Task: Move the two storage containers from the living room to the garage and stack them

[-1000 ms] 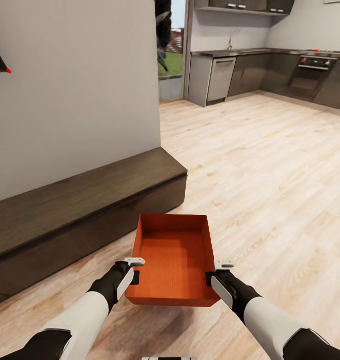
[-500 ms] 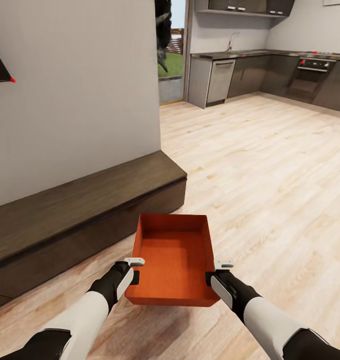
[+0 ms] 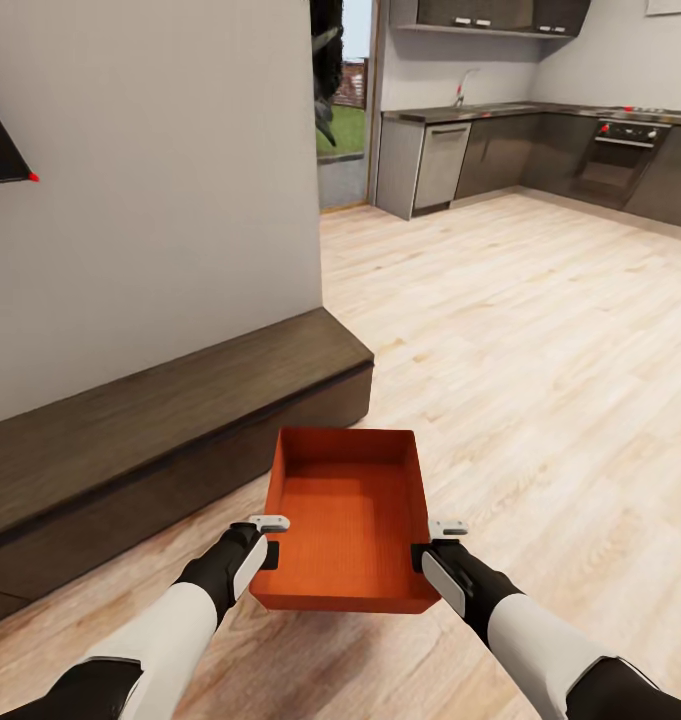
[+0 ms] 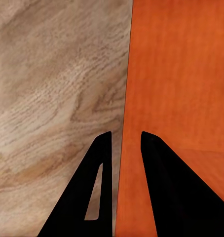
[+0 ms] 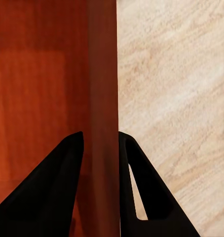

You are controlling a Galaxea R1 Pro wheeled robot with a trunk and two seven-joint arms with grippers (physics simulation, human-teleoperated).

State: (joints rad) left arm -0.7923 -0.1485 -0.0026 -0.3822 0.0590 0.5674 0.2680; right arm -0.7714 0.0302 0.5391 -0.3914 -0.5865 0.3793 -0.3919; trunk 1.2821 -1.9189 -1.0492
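Observation:
I carry one orange-red storage container [image 3: 348, 510], an open-top bin, level in front of me above the light wood plank floor. My left gripper [image 3: 269, 540] is shut on its left wall and my right gripper [image 3: 432, 545] on its right wall. Seen from the left wrist, the black fingers [image 4: 161, 192] straddle the orange wall [image 4: 127, 148]. The right wrist camera shows its fingers [image 5: 57, 182] clamped on the container's rim [image 5: 103, 123]. The bin is empty.
A long dark low cabinet [image 3: 150, 430] runs along a grey wall [image 3: 150, 170] at my left. Ahead, the plank floor [image 3: 520, 320] opens toward a kitchen with dark cabinets [image 3: 540, 150] and a doorway to greenery [image 3: 340, 110].
The whole view has shifted slightly: the cabinet and the dark object on the left wall slid down and nearer. The container and both grippers keep the same hold.

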